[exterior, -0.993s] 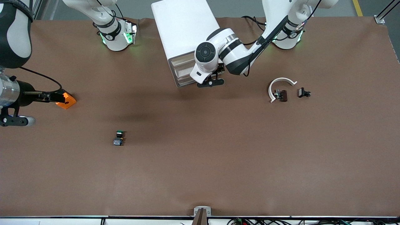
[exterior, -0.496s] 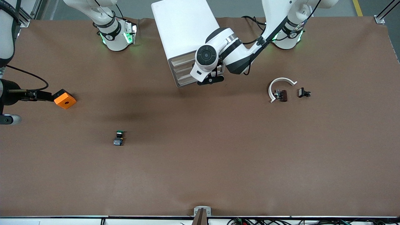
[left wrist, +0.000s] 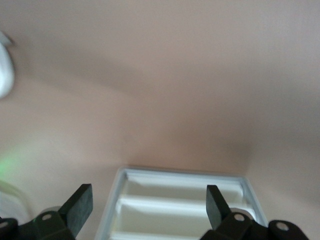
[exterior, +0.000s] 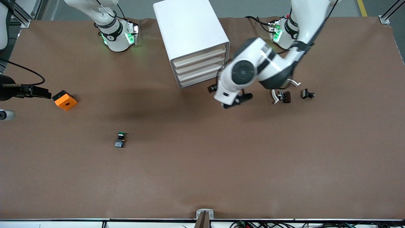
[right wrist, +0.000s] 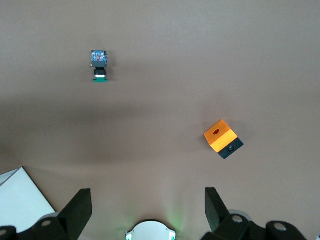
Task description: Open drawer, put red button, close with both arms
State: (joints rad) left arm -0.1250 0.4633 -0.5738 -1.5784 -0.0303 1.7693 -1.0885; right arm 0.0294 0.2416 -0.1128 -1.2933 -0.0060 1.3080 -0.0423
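The white cabinet [exterior: 190, 28] stands near the robots' bases, and its uppermost drawer [exterior: 201, 56] shows a beige front flush with the three below. In the left wrist view the cabinet [left wrist: 180, 200] front fills the space between the fingers. My left gripper [exterior: 232, 97] hangs open and empty over the table, just in front of the cabinet toward the left arm's end. My right gripper [exterior: 39, 92] is open and empty in the air beside an orange box [exterior: 65, 100]. The red button is out of view.
A green-capped switch [exterior: 120, 139] lies on the brown table nearer the front camera, also in the right wrist view as the green switch [right wrist: 100, 65] with the orange box [right wrist: 222, 138]. A white curved piece [exterior: 294, 83], a small brown part [exterior: 286, 97] and a black clip [exterior: 307, 94] lie toward the left arm's end.
The left gripper has drawn back from the cabinet's front, toward the left arm's end. The right gripper has pulled away from the orange box. Both stayed open.
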